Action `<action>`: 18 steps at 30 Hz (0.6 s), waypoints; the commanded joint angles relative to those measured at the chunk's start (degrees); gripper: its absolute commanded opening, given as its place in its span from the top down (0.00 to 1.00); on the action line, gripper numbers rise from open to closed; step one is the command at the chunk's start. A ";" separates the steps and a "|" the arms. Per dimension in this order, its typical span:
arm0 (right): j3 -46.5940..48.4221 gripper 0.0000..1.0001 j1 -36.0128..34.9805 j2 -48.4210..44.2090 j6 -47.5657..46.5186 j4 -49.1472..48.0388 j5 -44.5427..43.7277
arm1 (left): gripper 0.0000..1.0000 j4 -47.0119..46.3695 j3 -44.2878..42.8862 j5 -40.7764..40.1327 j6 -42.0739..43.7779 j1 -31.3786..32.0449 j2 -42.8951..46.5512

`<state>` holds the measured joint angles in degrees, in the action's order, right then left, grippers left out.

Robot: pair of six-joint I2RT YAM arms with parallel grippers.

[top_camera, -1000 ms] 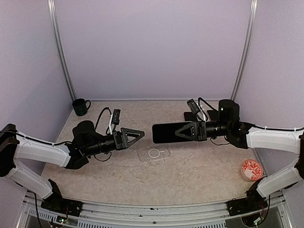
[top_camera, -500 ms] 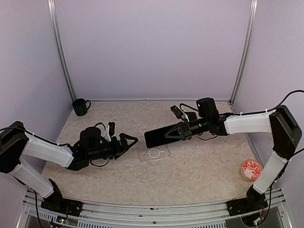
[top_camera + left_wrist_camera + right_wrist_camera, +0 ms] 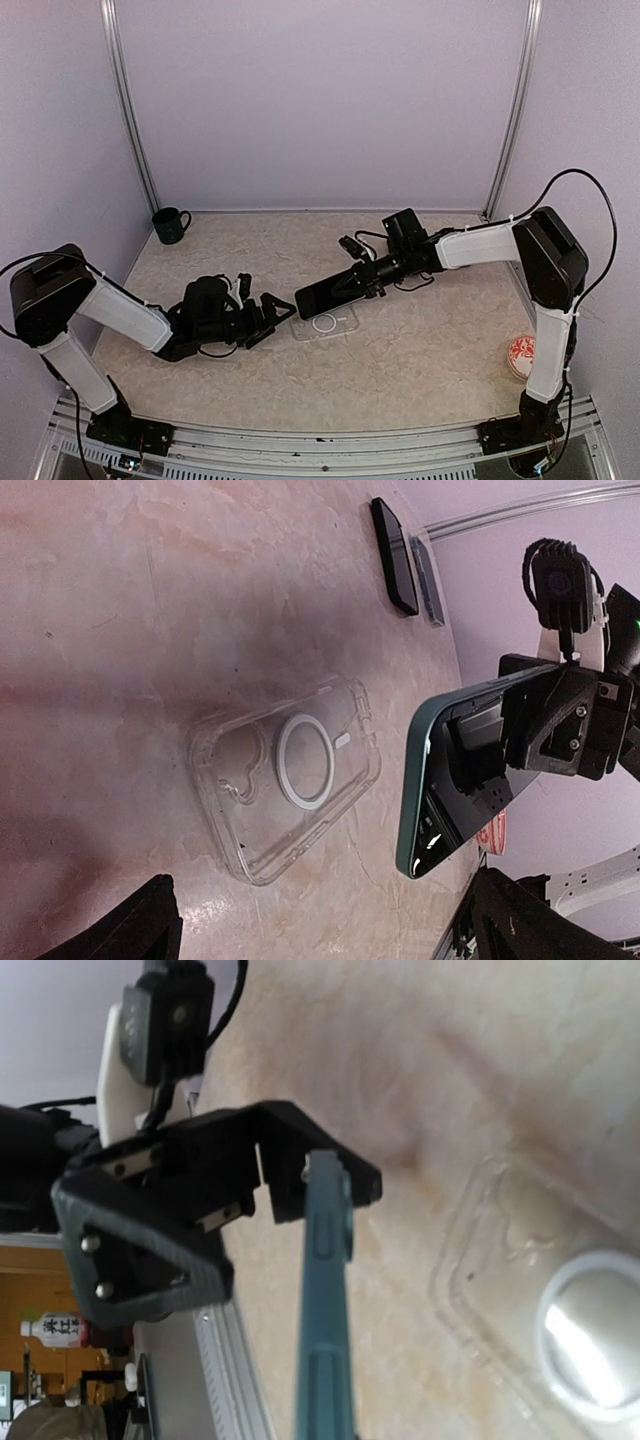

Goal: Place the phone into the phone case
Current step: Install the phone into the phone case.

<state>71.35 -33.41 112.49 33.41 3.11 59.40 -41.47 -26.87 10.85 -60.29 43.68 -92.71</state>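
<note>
The clear phone case lies flat on the table, its white ring facing up. In the left wrist view the phone case is in the centre. The dark teal phone hangs tilted just above the case's far edge, its lower end to the left. My right gripper is shut on the phone's right half. The right wrist view shows the phone edge-on, with the phone case to its right. My left gripper sits low at the case's left end, open, with nothing between its fingers.
A green mug stands at the back left. At the right edge sits a red-and-white dish. Two dark flat objects lie at the far side of the table by the wall.
The right arm swung left and down, bringing the phone over the case. The left gripper dropped lower and closer to the case's left end, staying open.
</note>
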 commanded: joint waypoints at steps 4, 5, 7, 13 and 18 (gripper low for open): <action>4.65 1.00 0.19 4.80 -3.43 4.83 1.38 | 0.01 -7.06 -2.41 4.16 -2.43 -0.53 -5.74; 4.88 1.00 0.19 5.43 -3.45 4.82 1.45 | 0.01 -7.32 -2.66 4.37 -2.53 -0.57 -6.22; 5.32 1.00 0.27 6.75 -3.82 5.40 1.51 | 0.01 -7.51 -3.34 4.60 -2.64 -0.45 -7.30; 5.85 1.00 0.53 9.32 -4.10 5.81 2.78 | 0.01 -6.61 -4.68 4.09 -2.47 0.03 -8.68; 5.79 1.00 1.30 10.49 -2.42 4.54 4.26 | 0.01 -5.91 -5.48 3.74 -2.20 0.67 -9.53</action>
<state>75.33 -33.04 122.23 30.52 8.73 60.42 -46.63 -30.83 14.57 -62.78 43.68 -100.90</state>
